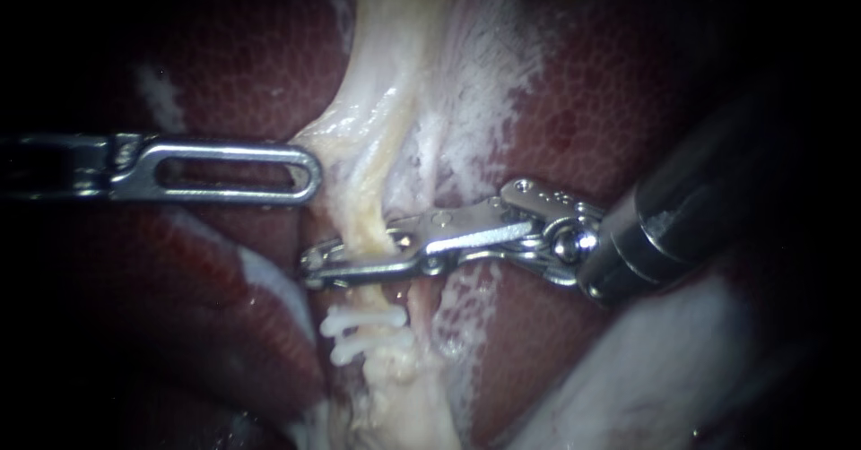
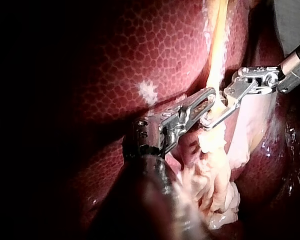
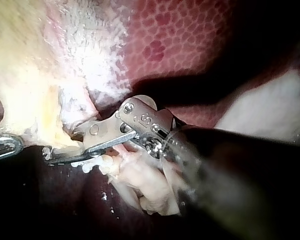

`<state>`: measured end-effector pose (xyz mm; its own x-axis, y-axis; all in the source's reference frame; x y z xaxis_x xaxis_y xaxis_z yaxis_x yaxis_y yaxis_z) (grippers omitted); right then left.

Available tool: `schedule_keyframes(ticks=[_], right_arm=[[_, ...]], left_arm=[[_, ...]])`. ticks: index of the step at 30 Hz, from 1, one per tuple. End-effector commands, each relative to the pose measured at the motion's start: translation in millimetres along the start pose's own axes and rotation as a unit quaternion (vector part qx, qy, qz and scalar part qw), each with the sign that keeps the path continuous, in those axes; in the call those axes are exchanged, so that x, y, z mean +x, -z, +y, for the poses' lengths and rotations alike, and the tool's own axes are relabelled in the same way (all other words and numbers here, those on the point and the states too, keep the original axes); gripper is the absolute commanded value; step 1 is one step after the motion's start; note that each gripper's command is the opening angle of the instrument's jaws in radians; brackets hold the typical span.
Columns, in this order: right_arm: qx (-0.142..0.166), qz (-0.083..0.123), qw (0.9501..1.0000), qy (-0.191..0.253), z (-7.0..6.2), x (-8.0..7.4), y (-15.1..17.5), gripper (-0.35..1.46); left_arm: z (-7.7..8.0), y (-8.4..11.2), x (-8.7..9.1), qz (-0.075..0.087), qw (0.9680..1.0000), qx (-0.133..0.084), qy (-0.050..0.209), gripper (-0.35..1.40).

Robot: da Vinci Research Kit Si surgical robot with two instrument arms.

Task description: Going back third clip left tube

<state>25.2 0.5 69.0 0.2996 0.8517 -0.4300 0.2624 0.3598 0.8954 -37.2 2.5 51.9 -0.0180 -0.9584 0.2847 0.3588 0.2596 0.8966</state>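
The left tube (image 1: 363,208) runs from 12 to 6 o'clock through the middle of the endoscope view. It is a cream-yellow, wet, glistening strand that looks soft, limp and slippery, and probably tears easily if tugged sideways. Two white clips (image 1: 363,320) cross it, one just below the other, at 6 o'clock from the right instrument (image 1: 354,255). They look like stiff ribbed plastic. A third clip cannot be made out for certain. The right instrument enters from 2 to 3 o'clock as a dark shaft with bright hinged steel. Its jaws are slightly parted and straddle the tube just above the clips, one in front of the strand and one behind, with no clear pinch showing. The safest place to hold the tube is probably the firmer cord above the clips, not the frayed tags of tissue below them. Any withdrawal should follow the jaws' own line so they do not snag the strand or dislodge a clip. The left instrument (image 1: 305,170) lies level from 9 o'clock, its slotted polished tip just beside the tube. Whether it grips anything cannot be told. The liver (image 1: 610,100) around the tube is dark red, finely mottled and shiny.
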Motion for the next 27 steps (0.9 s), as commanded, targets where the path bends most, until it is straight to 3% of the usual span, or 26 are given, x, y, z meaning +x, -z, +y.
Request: schedule_keyframes(ticks=[1,27], right_arm=[[0.000,0.000,1.0000,0.000,0.0,0.0,0.1,-0.35],[0.001,0.001,1.0000,-0.002,-0.6,0.6,0.4,-0.35]], left_arm=[[0.0,0.0,0.0,0.000,1.0000,0.000,0.000,-0.35],[-0.1,-0.1,0.2,0.000,1.0000,0.000,0.000,-0.35]])
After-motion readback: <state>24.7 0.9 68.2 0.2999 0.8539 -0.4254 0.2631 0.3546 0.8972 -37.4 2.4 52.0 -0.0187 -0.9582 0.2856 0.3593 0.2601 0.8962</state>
